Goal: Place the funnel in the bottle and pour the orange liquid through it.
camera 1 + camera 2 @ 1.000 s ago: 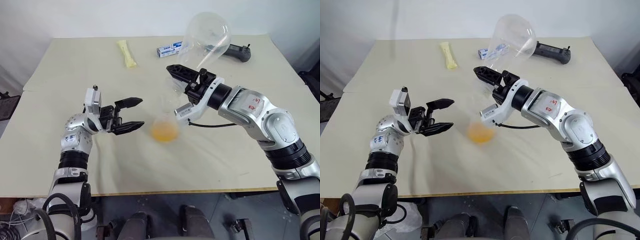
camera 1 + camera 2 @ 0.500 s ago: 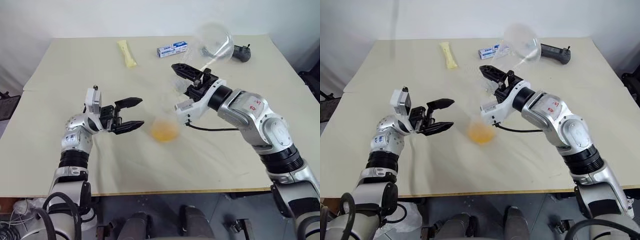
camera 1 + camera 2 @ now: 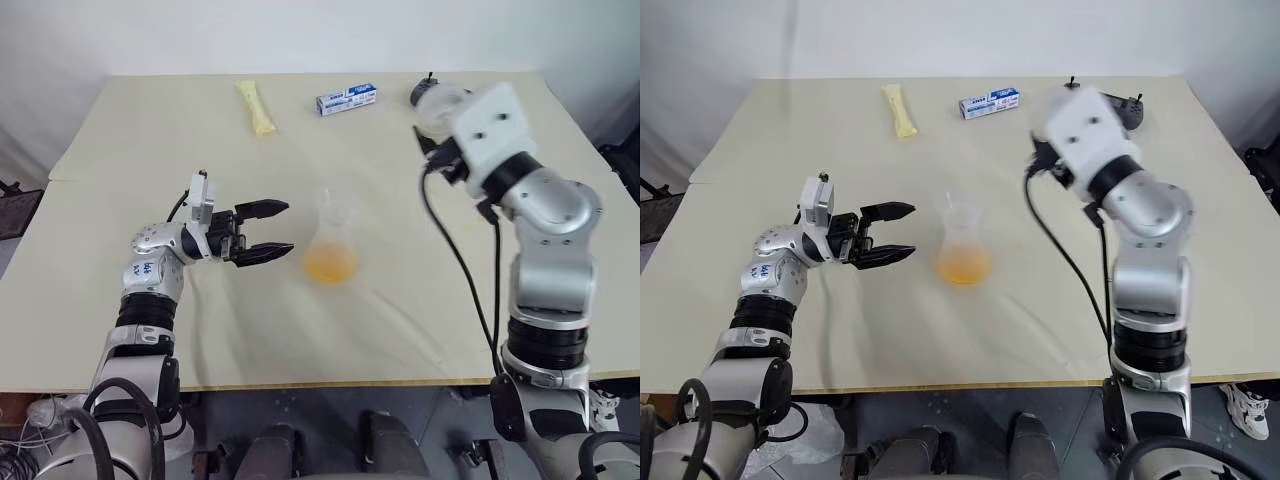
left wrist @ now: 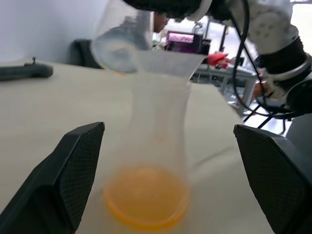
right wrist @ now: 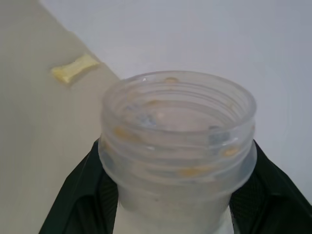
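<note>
Over on the left, left gripper (image 3: 278,229) spread wide with nothing in it, fingers level and aimed at the bottle (image 3: 331,240). Sitting upright on the table (image 3: 120,140) just past those fingertips, not touching them: clear conical bottle with the funnel (image 4: 168,62) perched in its mouth and the orange liquid (image 3: 330,265) pooled in its base. Farther right and higher up, right gripper (image 5: 178,195) clamped around the threaded neck of a clear flask (image 5: 178,141), orange droplets stuck inside the rim. Way behind it, yellow sachet (image 3: 255,106) and small blue-and-white box (image 3: 346,98).
</note>
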Tool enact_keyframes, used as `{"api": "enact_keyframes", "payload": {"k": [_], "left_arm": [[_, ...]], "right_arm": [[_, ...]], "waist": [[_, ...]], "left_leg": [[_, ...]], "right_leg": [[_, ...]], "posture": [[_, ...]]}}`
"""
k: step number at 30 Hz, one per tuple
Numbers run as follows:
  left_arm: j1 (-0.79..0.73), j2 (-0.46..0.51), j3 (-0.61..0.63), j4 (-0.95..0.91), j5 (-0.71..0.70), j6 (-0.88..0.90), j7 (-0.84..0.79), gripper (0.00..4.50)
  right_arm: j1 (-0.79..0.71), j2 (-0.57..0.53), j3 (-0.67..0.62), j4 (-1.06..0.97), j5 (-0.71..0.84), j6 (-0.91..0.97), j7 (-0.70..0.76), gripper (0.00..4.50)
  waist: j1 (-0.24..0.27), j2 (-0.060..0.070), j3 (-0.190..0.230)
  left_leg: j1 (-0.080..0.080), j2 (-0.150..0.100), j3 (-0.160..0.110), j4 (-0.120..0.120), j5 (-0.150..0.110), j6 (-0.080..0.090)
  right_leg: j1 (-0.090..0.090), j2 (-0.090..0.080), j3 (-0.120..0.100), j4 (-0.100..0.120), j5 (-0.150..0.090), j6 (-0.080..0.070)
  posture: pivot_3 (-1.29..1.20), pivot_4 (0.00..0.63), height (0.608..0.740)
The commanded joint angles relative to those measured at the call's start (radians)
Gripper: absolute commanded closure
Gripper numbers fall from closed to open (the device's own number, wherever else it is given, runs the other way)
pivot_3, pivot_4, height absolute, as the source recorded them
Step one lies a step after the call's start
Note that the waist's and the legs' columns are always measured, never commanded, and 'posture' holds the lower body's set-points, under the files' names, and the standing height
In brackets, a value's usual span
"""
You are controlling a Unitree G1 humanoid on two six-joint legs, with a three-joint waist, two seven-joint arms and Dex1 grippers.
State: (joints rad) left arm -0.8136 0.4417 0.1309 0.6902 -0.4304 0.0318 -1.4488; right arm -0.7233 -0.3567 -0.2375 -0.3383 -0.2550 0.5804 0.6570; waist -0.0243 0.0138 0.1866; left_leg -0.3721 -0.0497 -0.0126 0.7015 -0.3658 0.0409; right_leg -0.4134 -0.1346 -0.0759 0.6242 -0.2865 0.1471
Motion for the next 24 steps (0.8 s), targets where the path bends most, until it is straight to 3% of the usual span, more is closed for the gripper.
{"api": "enact_keyframes", "payload": {"k": [1, 7, 17, 23, 24], "left_arm": [[-0.022, 0.020, -0.008, 0.008, 0.026, -0.011, 0.020, 0.00], [-0.021, 0.032, -0.008, 0.010, 0.053, -0.018, 0.062, 0.00], [0.035, 0.049, 0.001, -0.075, 0.033, -0.008, 0.068, 0.00], [0.061, 0.066, 0.000, -0.111, 0.029, 0.007, 0.078, 0.00], [0.068, 0.068, 0.001, -0.121, 0.024, 0.009, 0.074, 0.00]], "right_arm": [[0.010, -0.038, -0.208, 0.037, 0.148, 0.071, -0.047, 2.03], [0.089, -0.058, -0.374, 0.157, 0.337, 0.039, -0.090, 2.03], [0.195, -0.068, -0.361, 0.286, 0.478, -0.107, -0.144, 2.03], [0.236, -0.099, -0.316, 0.253, 0.505, -0.158, -0.163, 0.05], [0.239, -0.105, -0.313, 0.239, 0.511, -0.161, -0.168, 0.02]], "waist": [[0.001, 0.000, 0.000], [-0.003, 0.000, 0.000], [-0.004, 0.000, 0.000], [-0.001, 0.000, 0.000], [-0.001, 0.000, 0.000]], "left_leg": [[0.000, -0.001, 0.000, 0.000, 0.000, 0.000], [0.001, -0.001, 0.001, -0.002, 0.000, 0.000], [0.002, 0.000, 0.004, -0.002, 0.000, 0.000], [0.002, 0.000, 0.004, -0.001, 0.000, 0.000], [0.002, -0.001, 0.004, -0.001, 0.000, 0.000]], "right_leg": [[0.000, -0.001, 0.000, 0.000, 0.000, 0.000], [0.000, -0.001, 0.000, 0.001, 0.000, 0.000], [0.000, -0.001, 0.002, 0.001, 0.000, 0.000], [0.000, -0.001, 0.002, 0.001, 0.000, 0.000], [0.000, -0.002, 0.002, 0.001, 0.000, 0.000]], "posture": [[0.00, 0.150, 0.740], [0.00, 0.150, 0.740], [0.00, 0.150, 0.740], [0.00, 0.150, 0.740], [0.00, 0.150, 0.740]]}}
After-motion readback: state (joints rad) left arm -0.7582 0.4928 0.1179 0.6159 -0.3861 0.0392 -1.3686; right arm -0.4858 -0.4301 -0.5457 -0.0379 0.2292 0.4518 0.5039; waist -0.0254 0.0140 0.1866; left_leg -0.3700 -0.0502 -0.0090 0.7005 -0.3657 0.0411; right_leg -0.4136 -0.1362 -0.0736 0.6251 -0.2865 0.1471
